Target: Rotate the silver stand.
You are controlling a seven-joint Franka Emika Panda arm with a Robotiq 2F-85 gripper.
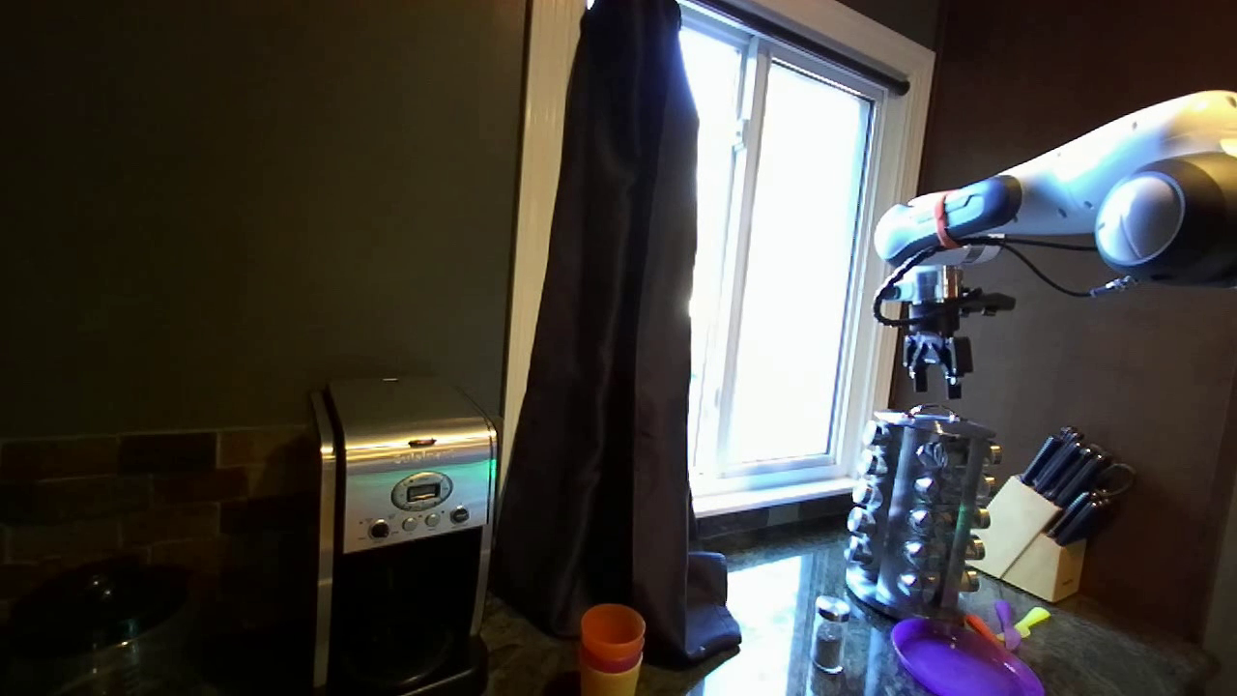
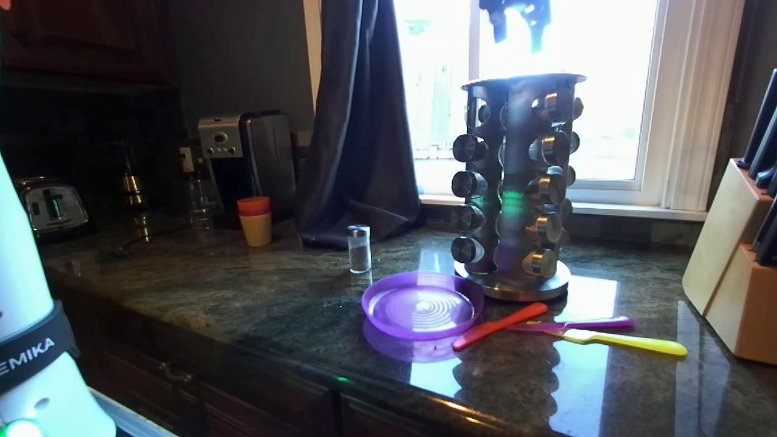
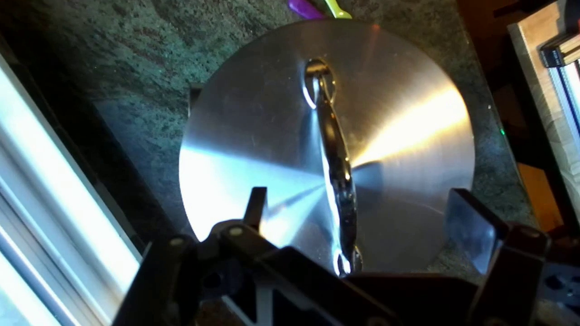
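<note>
The silver stand [image 1: 906,512] is a tall chrome carousel with tiers of small shiny jars, upright on the counter; it also shows in an exterior view [image 2: 517,182]. In the wrist view its round brushed-metal top [image 3: 267,108] fills the middle, with an arched chrome handle [image 3: 337,154] across it. My gripper [image 1: 937,389] is above the stand, pointing down, with a gap between the fingertips and the handle; it also shows in an exterior view [image 2: 518,41]. In the wrist view my gripper [image 3: 358,199] is open and empty, its fingers wide on either side of the handle.
A knife block [image 1: 1029,541] stands close beside the stand. A purple plate [image 2: 419,303], a red knife [image 2: 501,328] and a yellow knife [image 2: 631,341] lie before it. A glass shaker [image 2: 359,250], stacked cups [image 2: 255,221], a curtain [image 1: 618,338] and a coffee machine [image 1: 411,483] are nearby.
</note>
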